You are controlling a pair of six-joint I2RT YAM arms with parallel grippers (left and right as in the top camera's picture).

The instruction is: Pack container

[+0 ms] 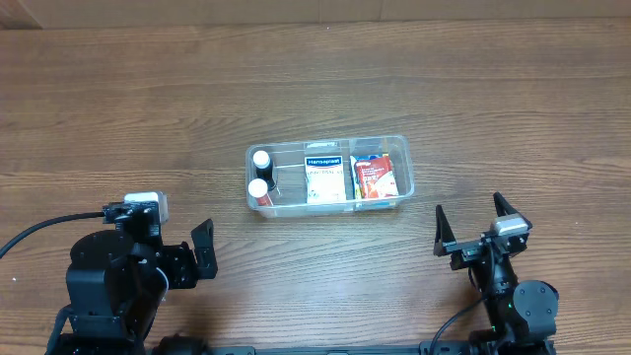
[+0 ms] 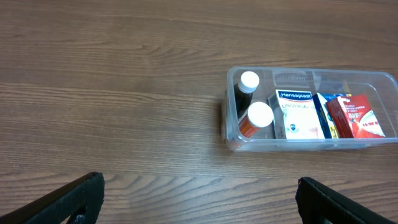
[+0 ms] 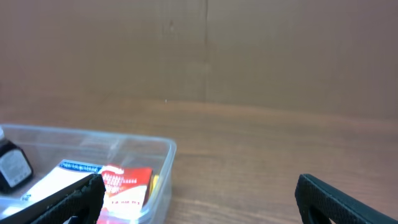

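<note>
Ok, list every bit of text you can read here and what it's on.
"Hansaplast": blue band on the white box in the container.
"UNIVERSAL", probably: line beneath it, same box.
Print on the red box: too blurred to read.
No text visible on the white-capped bottles.

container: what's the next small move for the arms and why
Probably just leave the left arm parked and let the moving right arm come to rest: the container already holds two white-capped bottles, a Hansaplast box and a red box, nothing loose shows outside it, and the left gripper and right gripper sit open, empty.
</note>
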